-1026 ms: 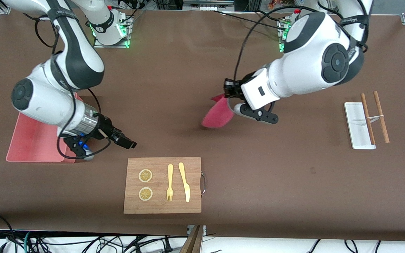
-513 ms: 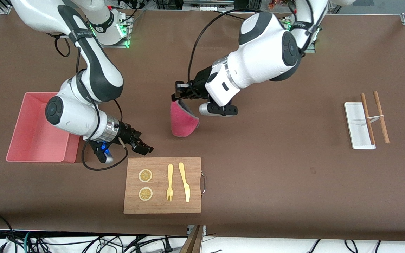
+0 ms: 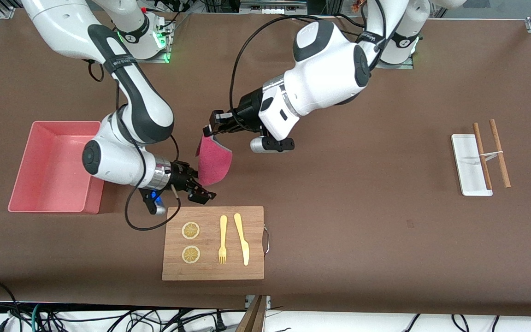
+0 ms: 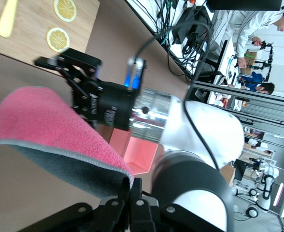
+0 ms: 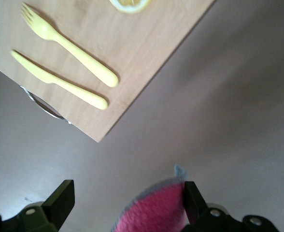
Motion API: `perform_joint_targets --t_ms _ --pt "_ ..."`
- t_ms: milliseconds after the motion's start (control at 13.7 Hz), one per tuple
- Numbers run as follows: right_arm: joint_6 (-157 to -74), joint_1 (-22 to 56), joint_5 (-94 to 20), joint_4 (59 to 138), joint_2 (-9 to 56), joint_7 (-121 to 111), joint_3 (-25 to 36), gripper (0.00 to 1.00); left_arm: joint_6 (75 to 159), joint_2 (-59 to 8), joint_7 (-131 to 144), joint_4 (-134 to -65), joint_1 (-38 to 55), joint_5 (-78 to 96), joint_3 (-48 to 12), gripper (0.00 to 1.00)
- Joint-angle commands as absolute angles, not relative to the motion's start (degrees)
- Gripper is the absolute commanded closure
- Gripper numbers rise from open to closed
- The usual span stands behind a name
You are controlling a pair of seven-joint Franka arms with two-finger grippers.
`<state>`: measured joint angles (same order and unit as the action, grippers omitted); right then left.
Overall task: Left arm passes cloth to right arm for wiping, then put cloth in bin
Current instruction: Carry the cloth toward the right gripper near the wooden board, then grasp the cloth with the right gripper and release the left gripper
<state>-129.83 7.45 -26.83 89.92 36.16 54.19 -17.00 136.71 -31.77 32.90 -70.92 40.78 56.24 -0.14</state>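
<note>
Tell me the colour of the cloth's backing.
Grey, beneath the crimson-pink fuzzy face of the cloth; the left wrist view shows it best.

front view: high across the table (image 3: 385, 230), looking down toward both arm bases; takes in the whole tabletop from bin (image 3: 53, 203) to tray (image 3: 468, 180).
left wrist view: close, along the left gripper (image 4: 132, 191) onto the cloth (image 4: 50, 125), facing the right gripper (image 4: 72, 65), board (image 4: 31, 29) and bin (image 4: 137, 152); lab and people in the background.
right wrist view: close, low over the table, between the spread fingers (image 5: 60, 195) of the right gripper (image 5: 127, 203); faces the board (image 5: 142, 53).
shared: all three show cloth (image 3: 214, 162) (image 5: 151, 210) and board (image 3: 212, 272); front and left wrist views share the right gripper (image 3: 202, 192).
</note>
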Motion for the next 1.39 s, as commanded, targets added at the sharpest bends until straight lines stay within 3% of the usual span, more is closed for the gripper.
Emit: perform_joint_targets --t_ms 0,220,366,440,586,659,1245,1319 --pt "-130.6 7.5 -28.7 91.8 35.9 54.6 -17.2 0.0 138.3 -32.2 33.3 -70.8 42.2 58.0 0.6 1.0" --pt "-130.6 7.5 -28.7 92.7 36.0 54.5 -17.2 0.03 138.2 -32.2 33.8 -70.8 42.1 58.0 0.6 1.0" --pt "-130.0 7.5 -29.2 93.2 36.0 54.3 -17.2 0.53 138.3 -32.2 34.0 -70.8 42.1 58.0 0.6 1.0" --pt "-129.6 7.5 -29.2 93.5 35.9 54.1 -17.2 0.72 138.2 -32.2 34.1 -70.8 42.1 58.0 0.6 1.0" --pt "-127.8 7.4 -29.2 93.4 35.9 54.1 -17.2 0.96 138.2 -32.2 34.1 -70.8 42.1 58.0 0.6 1.0" --pt "-127.7 7.4 -29.2 93.4 35.8 54.1 -17.2 1.0 138.2 -32.2 34.1 -70.8 42.1 58.0 0.6 1.0" --pt "-126.1 6.9 -30.1 92.8 35.2 53.9 -17.2 1.0 138.2 -32.1 34.1 -70.8 42.0 58.0 0.7 1.0" --pt "-126.2 6.8 -30.1 92.7 35.2 53.6 -17.2 1.0 138.2 -32.1 34.1 -70.8 42.0 57.5 0.7 0.72"
